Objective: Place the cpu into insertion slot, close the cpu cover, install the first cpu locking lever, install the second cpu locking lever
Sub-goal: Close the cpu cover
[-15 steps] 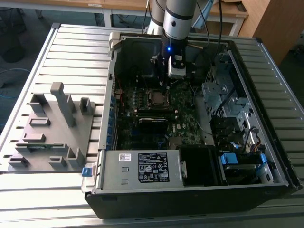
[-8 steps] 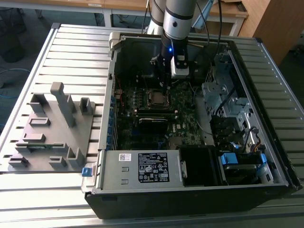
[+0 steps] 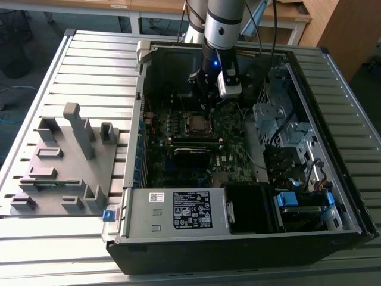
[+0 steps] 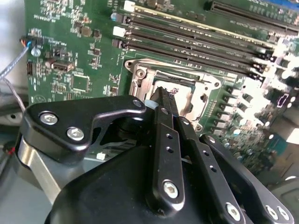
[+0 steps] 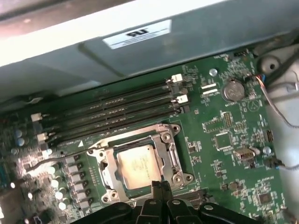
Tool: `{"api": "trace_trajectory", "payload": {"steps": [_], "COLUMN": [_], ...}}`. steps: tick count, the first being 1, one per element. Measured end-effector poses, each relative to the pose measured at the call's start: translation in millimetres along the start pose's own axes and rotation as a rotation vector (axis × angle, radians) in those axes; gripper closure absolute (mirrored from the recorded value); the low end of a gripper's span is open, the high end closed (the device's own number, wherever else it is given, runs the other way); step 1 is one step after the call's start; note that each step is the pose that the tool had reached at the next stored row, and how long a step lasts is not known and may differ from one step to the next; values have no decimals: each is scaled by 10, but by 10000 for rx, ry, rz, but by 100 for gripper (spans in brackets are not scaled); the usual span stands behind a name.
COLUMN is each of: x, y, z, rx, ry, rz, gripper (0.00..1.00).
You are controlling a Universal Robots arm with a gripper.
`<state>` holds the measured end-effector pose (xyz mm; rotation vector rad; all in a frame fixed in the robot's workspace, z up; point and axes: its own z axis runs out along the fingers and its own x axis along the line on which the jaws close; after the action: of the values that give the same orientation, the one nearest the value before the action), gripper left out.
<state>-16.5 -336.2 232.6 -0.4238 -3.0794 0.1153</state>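
Grey slatted table (image 3: 53, 262): carries the open computer case and, at the exterior view's left, a grey fixture plate.
Computer case (image 3: 238, 253): black, lying with its side off, so the interior faces up; a silvery box with labels sits along its near wall.
Arm (image 3: 225, 21): silver and grey, reaching down into the case from the far side, over the middle of the board.
Fixture plate (image 3: 107, 161): grey, with upright posts and blocks, just beside the case and apart from the arm.
Motherboard (image 3: 235, 134) (image 4: 70, 28) (image 5: 224, 154): green, flat on the floor of the case.
Memory slots (image 4: 187, 35) (image 5: 117, 109): long, narrow and black, in a parallel row next to the socket.
Gripper (image 3: 205, 102) (image 4: 161, 92) (image 5: 159, 185): black fingers pressed together to a point with nothing seen between them; the tip is at the edge of the socket frame, and contact cannot be told.
Insertion slot (image 3: 187, 123): near the centre of the board, directly under the gripper, with the chip seated in it.
Cpu cover (image 4: 140, 77) (image 5: 170, 149): silvery frame lying flat over the socket, its cut-out around the chip.
Cpu (image 5: 138, 163): dull silver square, level inside the slot, showing through the cover's opening, just beside the fingertips.
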Motion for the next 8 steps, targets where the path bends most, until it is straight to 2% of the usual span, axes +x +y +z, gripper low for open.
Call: {"api": "trace_trajectory", "payload": {"steps": [8], "x": [0], "y": [0], "z": [2], "rx": [-106], "ry": [-46], "rz": [-1051], "gripper": [90]}}
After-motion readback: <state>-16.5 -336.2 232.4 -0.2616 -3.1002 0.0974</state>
